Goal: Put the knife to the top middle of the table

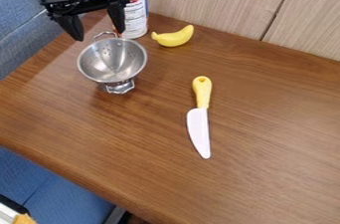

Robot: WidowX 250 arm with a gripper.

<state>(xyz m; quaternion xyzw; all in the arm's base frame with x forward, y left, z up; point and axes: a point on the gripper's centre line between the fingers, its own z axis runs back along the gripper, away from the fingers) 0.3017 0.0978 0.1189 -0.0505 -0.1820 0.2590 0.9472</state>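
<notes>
One knife [199,127] lies mid-table, yellow handle toward the wall. Left of it stands one metal colander [113,62]; beyond are one banana [174,36] and one can [135,11]. One gripper [98,30] hangs above the colander's far side, its two fingers apart.

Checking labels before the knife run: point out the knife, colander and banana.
Knife [199,127]: camera view, on the white blade.
Colander [112,62]: camera view, on the bowl's inner wall.
Banana [175,38]: camera view, on the middle of its yellow peel.

Colander [112,62], can [136,14] and banana [174,36] nearby
</notes>
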